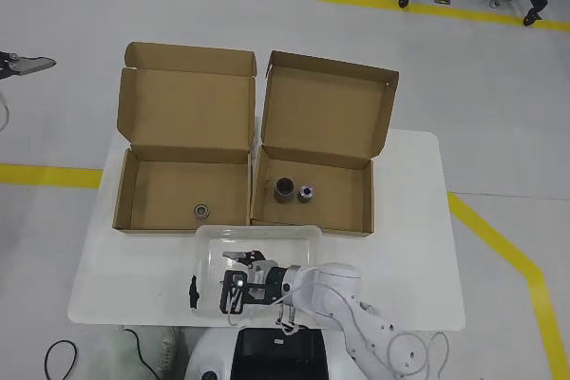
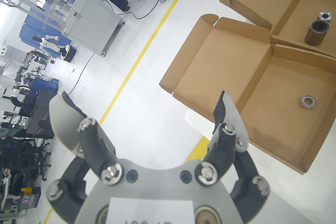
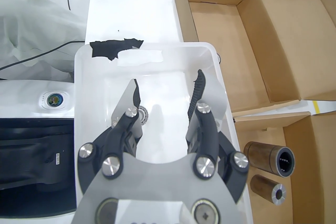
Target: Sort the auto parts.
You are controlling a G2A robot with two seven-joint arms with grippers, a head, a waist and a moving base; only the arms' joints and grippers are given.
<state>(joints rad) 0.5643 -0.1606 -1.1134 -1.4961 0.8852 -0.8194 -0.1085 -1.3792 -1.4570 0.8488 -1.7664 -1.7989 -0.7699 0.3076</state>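
One loose bearing ring: on the floor of the white bin at the near edge of the table, partly hidden behind one finger of the right gripper.
Right gripper: poised over the bin, jaws spread, grasping nothing.
Left box: just behind the bin, lid folded back, with a second ring on its floor.
Right box: beside the left box, holding a dark sleeve and a smaller bushing close together.
Left gripper: raised off the table's left side above the floor, jaws released, empty.
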